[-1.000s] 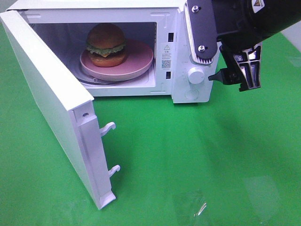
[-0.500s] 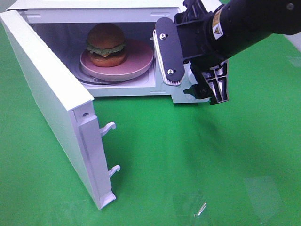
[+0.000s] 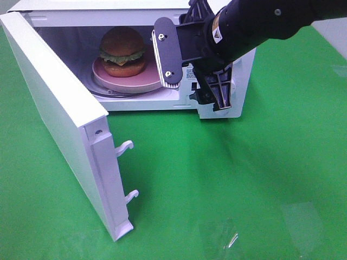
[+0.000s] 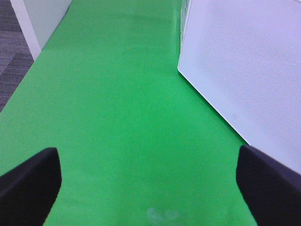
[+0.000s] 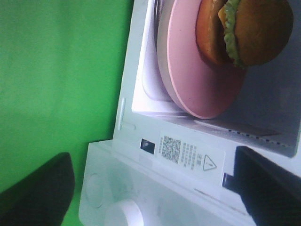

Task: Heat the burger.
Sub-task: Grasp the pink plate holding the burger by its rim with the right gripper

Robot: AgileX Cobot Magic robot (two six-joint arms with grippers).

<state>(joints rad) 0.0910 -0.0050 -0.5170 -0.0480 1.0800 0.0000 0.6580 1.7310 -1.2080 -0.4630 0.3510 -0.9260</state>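
While the microwave (image 3: pixel 108 12) stands with its door (image 3: pixel 54 103) swung wide out to the left in the high view, the burger (image 3: pixel 122 51) is sitting inside the cavity on a pink plate (image 3: pixel 116 81). It's upright, bun on top, with the lettuce frill and a bit of orange cheese showing at the edge. The plate rests on the turntable, and its right side is hidden behind the black finger plate of the right gripper (image 3: pixel 255 21).

That arm comes in from the upper right and crosses in front of the microwave's control panel. The right gripper (image 3: pixel 207 98) hangs just in front of the lower part of that panel, jaws spread wide with nothing between them. I can't tell if it's touching the panel or only close to it. In the wrist view you get the two dark fingers (image 5: pixel 268 188) far apart at the edges, and between them a white knob (image 5: pixel 124 214) and a sticker (image 5: pixel 188 153) with a QR code and a warning triangle. The burger and plate are further in.

The left gripper (image 4: pixel 149 188) doesn't show in the high view. Its own camera has it over the green bench (image 3: pixel 244 179), jaws spread wide and holding nothing, with a white dotted panel (image 4: pixel 244 66) off to one side.

Two white latch hooks (image 3: pixel 126 146) stick out of the door's free edge, one above the other.
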